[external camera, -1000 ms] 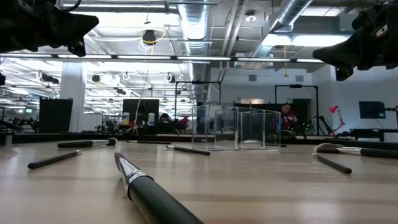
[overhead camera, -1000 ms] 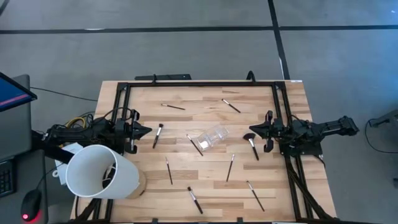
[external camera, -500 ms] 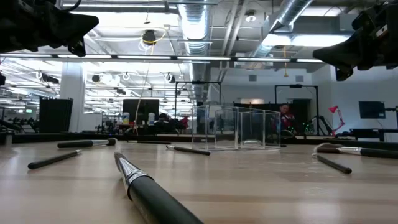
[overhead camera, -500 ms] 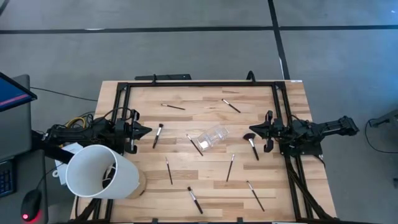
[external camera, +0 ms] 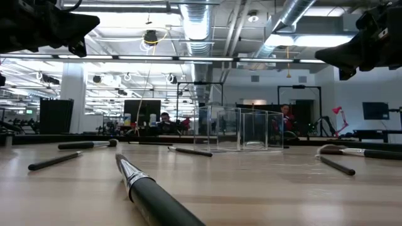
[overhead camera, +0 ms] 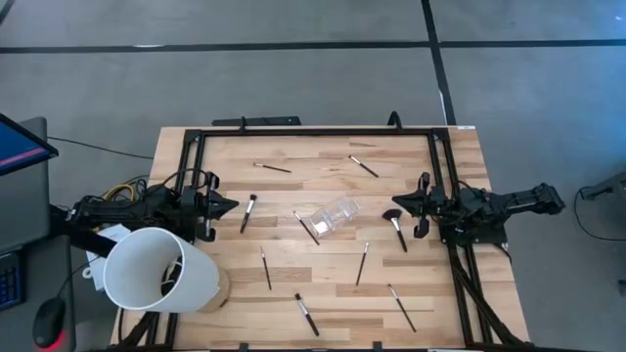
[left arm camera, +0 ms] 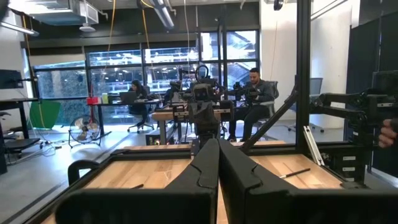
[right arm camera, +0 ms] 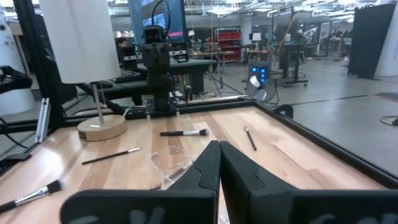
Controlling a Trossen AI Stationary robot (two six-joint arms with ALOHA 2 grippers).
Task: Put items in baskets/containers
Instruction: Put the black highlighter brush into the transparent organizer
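The clear box is seen standing near the middle of the wooden table, upright, with nothing visible inside it; the brushes and thin sticks are scattered around it, one stick just beside the box and others well apart toward the table's edges. No item has yet been taken up, so a first pick is judged to be the step in hand. The fan-tipped brush nearest the right gripper would be a sensible start, approached from above and pinched across the handle. Both grippers are closed and empty, the left gripper parked at the left edge; fingers must be opened before descent
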